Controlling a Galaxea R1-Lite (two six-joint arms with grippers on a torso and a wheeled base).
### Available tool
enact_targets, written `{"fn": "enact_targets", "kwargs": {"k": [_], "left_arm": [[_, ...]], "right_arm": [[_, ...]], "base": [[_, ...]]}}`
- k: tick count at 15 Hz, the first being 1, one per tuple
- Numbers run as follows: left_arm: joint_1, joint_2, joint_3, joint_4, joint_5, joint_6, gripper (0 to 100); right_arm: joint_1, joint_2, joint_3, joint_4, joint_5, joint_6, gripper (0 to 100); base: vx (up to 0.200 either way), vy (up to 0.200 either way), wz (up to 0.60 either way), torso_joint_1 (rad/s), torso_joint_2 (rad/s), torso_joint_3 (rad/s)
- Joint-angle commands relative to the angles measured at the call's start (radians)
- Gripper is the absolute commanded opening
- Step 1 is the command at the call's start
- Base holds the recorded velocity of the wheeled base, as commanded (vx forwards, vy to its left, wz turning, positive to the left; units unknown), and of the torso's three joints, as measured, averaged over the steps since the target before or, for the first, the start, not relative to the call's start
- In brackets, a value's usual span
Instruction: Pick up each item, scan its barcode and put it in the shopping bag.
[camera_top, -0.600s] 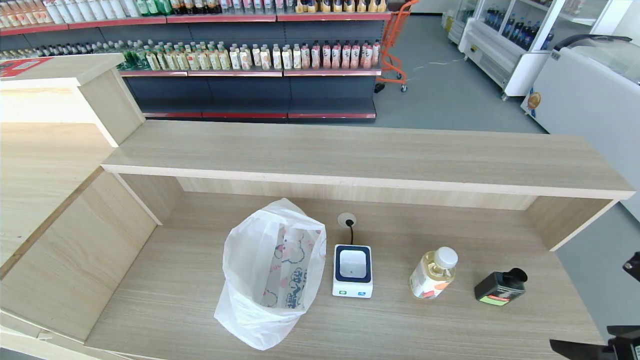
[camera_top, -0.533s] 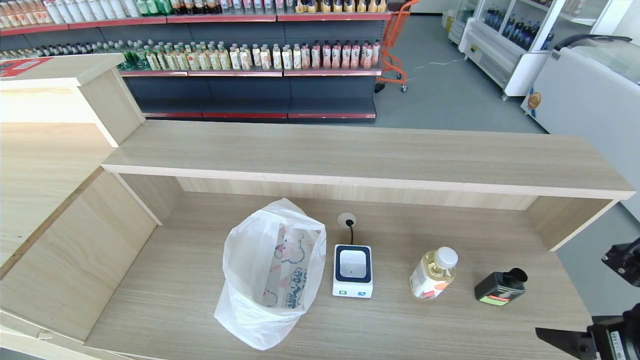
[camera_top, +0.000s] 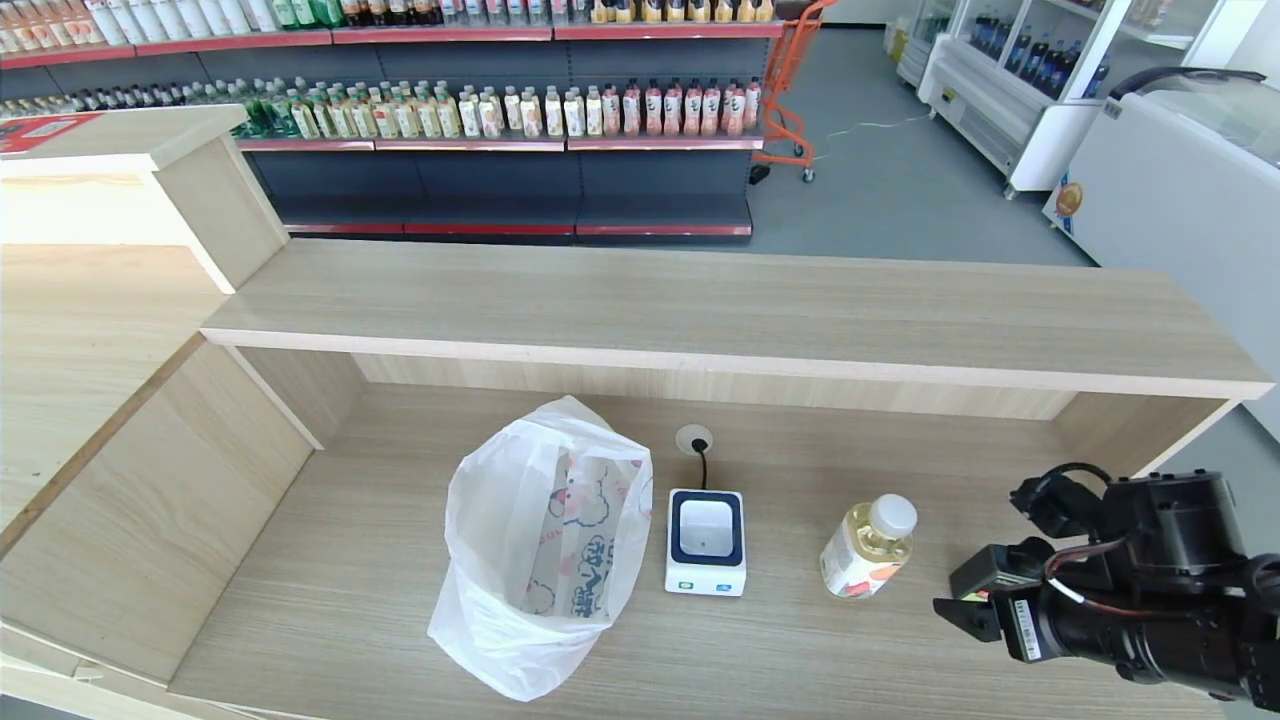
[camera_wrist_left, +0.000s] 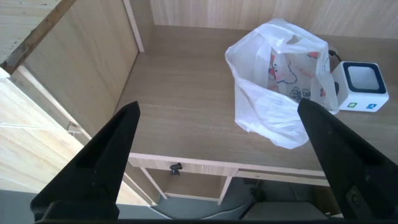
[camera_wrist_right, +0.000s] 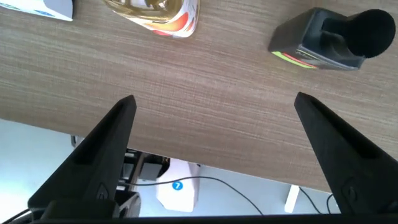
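Right wrist view: your right gripper, fingers wide apart, hovers at the bench edge; next, likely reach forward and close on the drink bottle.

Bare tabletop runs from the side wall to the shopping bag. The scanner stands just beside the bag (a narrow gap only). Wider gaps separate scanner, drink bottle and black bottle. The upper ledge closes the far side.
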Motion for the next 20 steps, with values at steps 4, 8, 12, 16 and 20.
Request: {"fn": "enact_targets", "kwargs": {"k": [4,8,12,16,20], "left_arm": [[0.000,0.000,-0.001,0.000,0.000,0.000,100],[0.000,0.000,0.001,0.000,0.000,0.000,100],[0.000,0.000,0.001,0.000,0.000,0.000,100],[0.000,0.000,0.001,0.000,0.000,0.000,100],[0.000,0.000,-0.001,0.000,0.000,0.000,100]], "right_arm": [[0.088,0.239,0.018,-0.251,-0.052,-0.001,100],[0.134,0.375,0.033,-0.488,-0.119,-0.001,100],[0.209,0.516,0.030,-0.725,-0.127,-0.001,100],[0.246,0.631,0.021,-0.886,-0.198,-0.002,100],[0.252,0.720,-0.025,-0.982,-0.199,-0.016,100]], "base": [[0.000,0.000,0.00,0.000,0.00,0.000],[0.000,0.000,0.00,0.000,0.00,0.000],[0.000,0.000,0.00,0.000,0.00,0.000],[0.000,0.000,0.00,0.000,0.00,0.000],[0.000,0.000,0.00,0.000,0.00,0.000]]}}
